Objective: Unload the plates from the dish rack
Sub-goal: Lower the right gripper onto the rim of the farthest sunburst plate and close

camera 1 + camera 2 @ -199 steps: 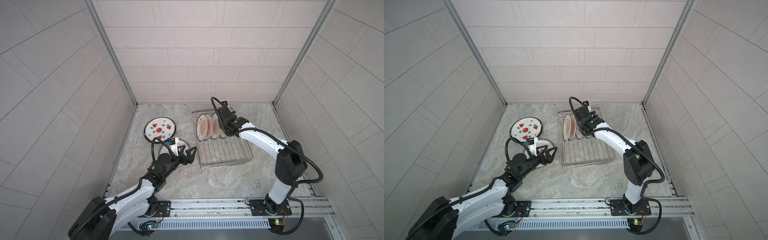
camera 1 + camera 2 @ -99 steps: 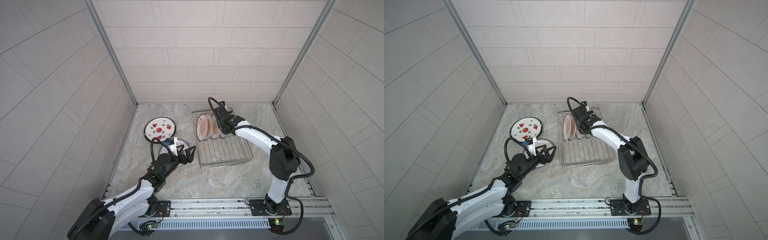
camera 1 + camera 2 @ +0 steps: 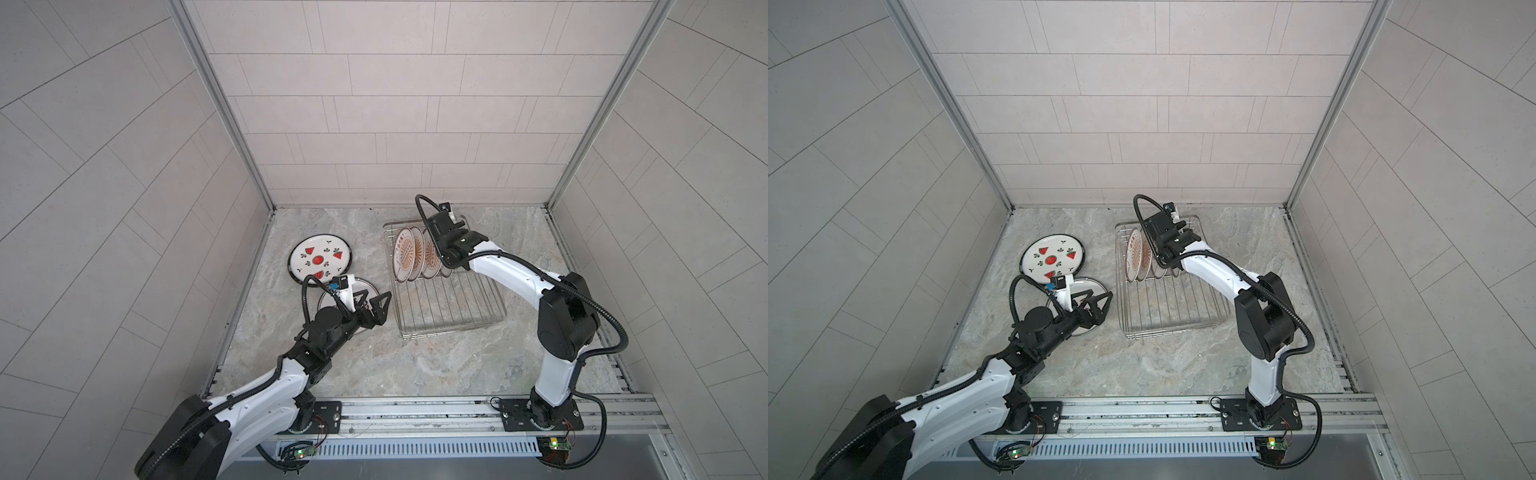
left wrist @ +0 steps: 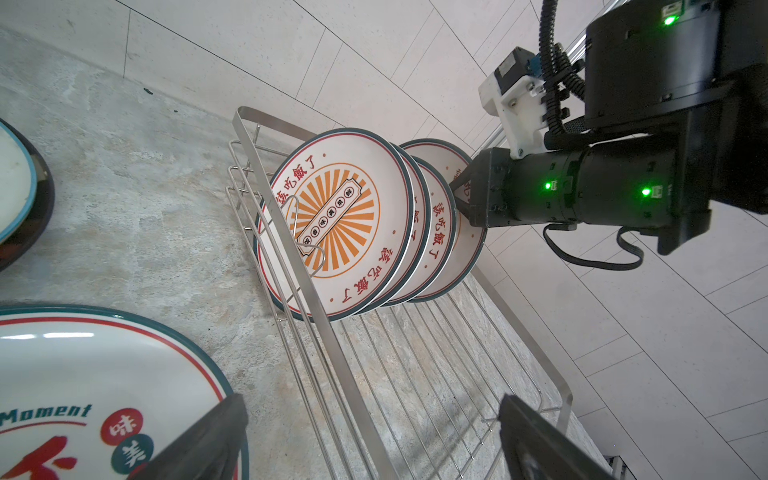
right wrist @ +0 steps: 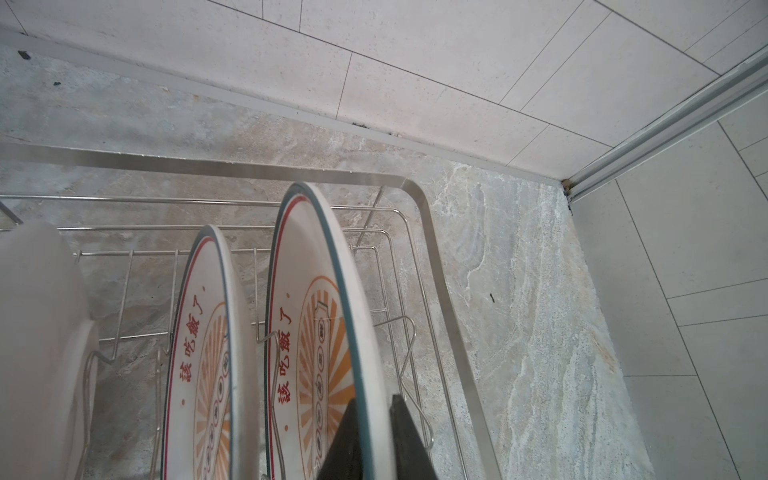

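Steel dish rack [image 3: 453, 307]; right claw [image 5: 374, 399] clamped on end plate [image 5: 316, 291], neighbour plates [image 5: 208, 332] close beside; left claw [image 3: 376, 295] apart.

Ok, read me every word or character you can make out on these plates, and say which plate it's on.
"Moment", "味" and "美": flat plate beside the dish rack.
"該吃飯了", red, twice around the rim: sunburst plates in the rack.
Centre banner characters on those plates: too small to read.
Large red character on the flat plate: cut off.
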### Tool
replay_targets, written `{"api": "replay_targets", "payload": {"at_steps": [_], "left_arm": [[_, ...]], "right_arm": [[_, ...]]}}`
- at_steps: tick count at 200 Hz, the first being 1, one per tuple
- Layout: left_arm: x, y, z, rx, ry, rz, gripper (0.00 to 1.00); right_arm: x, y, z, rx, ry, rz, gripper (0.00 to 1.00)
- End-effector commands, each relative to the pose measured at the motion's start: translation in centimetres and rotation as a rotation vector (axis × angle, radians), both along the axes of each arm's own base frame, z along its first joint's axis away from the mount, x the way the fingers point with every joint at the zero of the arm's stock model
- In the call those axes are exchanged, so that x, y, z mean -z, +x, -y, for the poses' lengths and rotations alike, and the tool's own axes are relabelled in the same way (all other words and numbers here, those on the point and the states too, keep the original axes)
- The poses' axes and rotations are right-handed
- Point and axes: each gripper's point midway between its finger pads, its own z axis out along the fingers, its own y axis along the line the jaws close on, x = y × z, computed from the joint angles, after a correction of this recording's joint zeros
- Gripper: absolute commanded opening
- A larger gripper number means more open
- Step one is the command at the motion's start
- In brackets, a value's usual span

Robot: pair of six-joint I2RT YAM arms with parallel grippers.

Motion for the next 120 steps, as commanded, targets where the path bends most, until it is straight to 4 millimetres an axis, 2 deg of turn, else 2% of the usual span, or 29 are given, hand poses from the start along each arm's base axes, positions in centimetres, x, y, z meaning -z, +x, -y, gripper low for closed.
{"api": "replay_targets", "payload": {"at_steps": [1, 47, 120], "left_arm": [[-0.7, 0.2, 0.0, -0.013, -0.024, 0.015, 1.0], [-0.7, 0.3, -0.1, -0.019, -0.025, 0.013, 1.0], [-0.7, 0.3, -0.1, -0.02, -0.029, 0.011, 1.0]], "right_arm": [[-0.6, 0.2, 0.5, 0.028, -0.021, 0.013, 0.15], [-1.0, 0.1, 0.6, 0.023, -0.016, 0.025, 0.12], [-3.3, -0.6, 0.9, 0.008, 0.008, 0.079, 0.12]]}}
